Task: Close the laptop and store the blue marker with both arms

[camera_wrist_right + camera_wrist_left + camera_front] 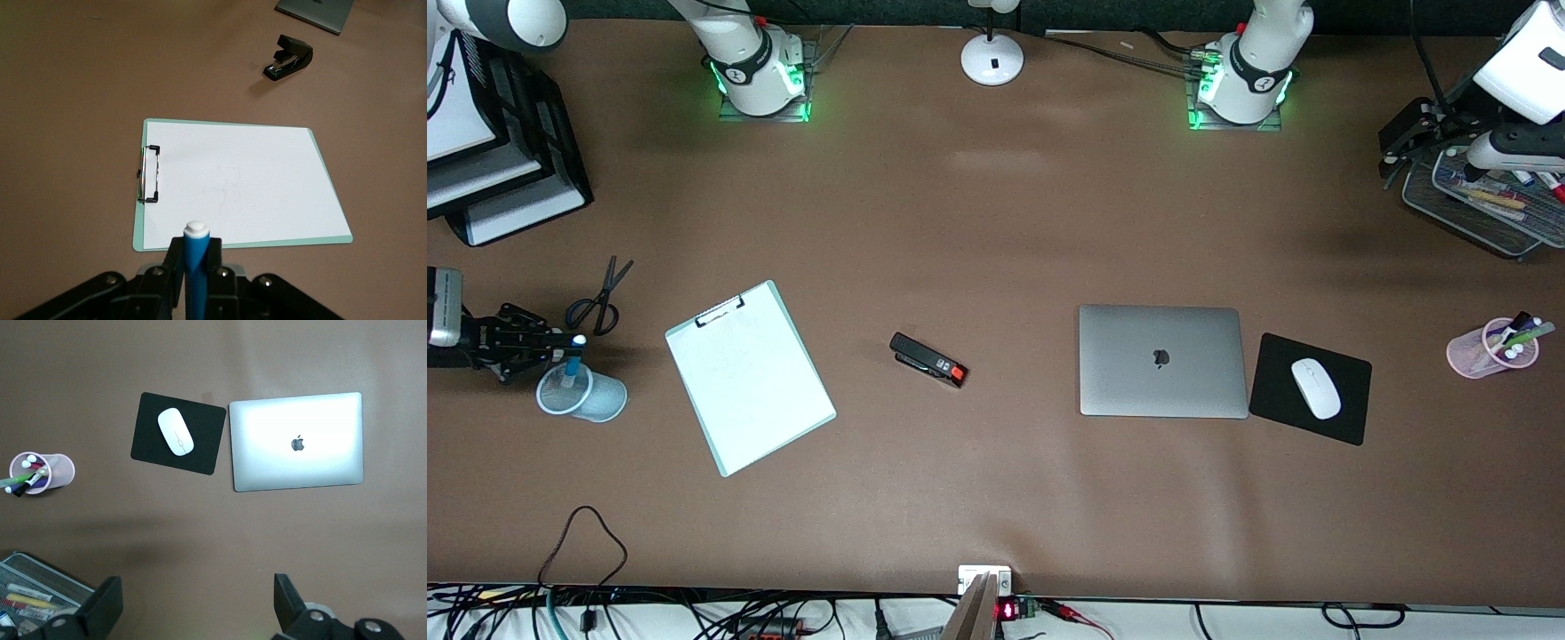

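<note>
The silver-grey laptop (1160, 360) lies closed, apple logo up, on the table toward the left arm's end; it also shows in the left wrist view (297, 443). My right gripper (560, 342) is shut on the blue marker (572, 364), held upright with its white tip up, over the pale blue mesh cup (585, 397) at the right arm's end. In the right wrist view the marker (197, 263) stands between the fingers of my right gripper (195, 257). My left gripper (1405, 142) is open and empty, over the table beside a mesh tray; its fingers (107, 607) stand wide apart.
A black mouse pad (1352, 418) with a white mouse (1316, 388) lies beside the laptop. A pink cup of pens (1489, 348) and a mesh tray of markers (1480, 213) are at the left arm's end. A clipboard (749, 378), stapler (929, 360), scissors (600, 298) and lamp base (992, 59) also stand here.
</note>
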### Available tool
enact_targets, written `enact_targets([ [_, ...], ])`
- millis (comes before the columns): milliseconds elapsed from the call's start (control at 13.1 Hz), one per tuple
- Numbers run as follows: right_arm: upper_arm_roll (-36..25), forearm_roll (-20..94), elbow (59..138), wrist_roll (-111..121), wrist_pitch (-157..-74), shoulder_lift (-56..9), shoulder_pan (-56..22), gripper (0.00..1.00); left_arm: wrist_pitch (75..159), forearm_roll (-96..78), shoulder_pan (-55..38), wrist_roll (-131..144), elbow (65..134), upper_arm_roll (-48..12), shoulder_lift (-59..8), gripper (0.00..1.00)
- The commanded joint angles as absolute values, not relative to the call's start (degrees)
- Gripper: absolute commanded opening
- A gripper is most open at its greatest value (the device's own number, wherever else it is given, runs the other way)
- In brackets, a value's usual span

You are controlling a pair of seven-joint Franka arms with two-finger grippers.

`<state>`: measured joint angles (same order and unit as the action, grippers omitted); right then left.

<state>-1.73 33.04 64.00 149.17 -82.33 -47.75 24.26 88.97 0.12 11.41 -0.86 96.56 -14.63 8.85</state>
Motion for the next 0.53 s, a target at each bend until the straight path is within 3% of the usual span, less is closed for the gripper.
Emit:
enact_targets([
  [0,-1.32,33.93,59.59,150.12,-80.95,-50.62,25.57,0.0,89.38,-0.18,12.22,-2.46,95.54,-14.85,8.61,1.0],
  [458,-1.32,34.01,58.45,151.17,-82.26,-52.38,27.07,0.0,89.47,-0.09,10.47,-2.37,94.75,-13.98,8.26,1.0],
])
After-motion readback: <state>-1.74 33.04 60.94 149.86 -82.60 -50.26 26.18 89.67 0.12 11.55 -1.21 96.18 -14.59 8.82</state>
